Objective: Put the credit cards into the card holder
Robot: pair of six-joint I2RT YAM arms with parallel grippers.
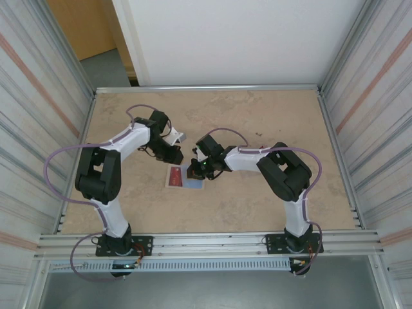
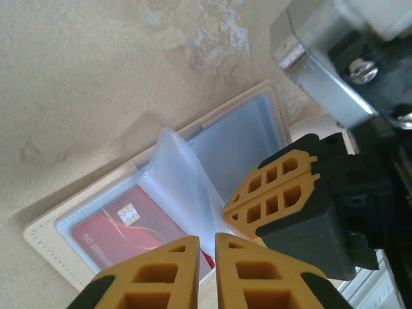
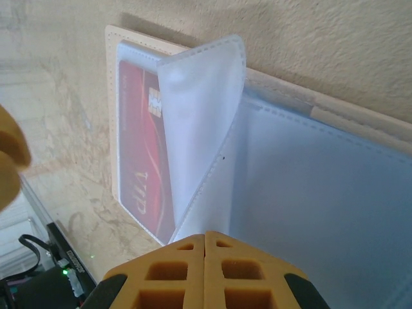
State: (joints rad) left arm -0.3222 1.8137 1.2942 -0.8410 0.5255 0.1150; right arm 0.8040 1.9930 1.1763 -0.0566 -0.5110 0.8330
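Wallet point(image 1: 185, 177) open flat on table point(image 1: 257, 116), between arms. Red card point(image 2: 122, 228) sits under clear pocket. Right gripper point(image 3: 205, 239) fingers together, on wallet's other half — likely pinning it. Left gripper point(image 2: 207, 243) fingers slightly apart at card's end — likely letting go.

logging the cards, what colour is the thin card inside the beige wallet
The thin rectangular card is red with pale swirls; clearest in left wrist view.

Beige card holder point(image 2: 46, 239) open, red credit card point(image 2: 122, 233) in pocket
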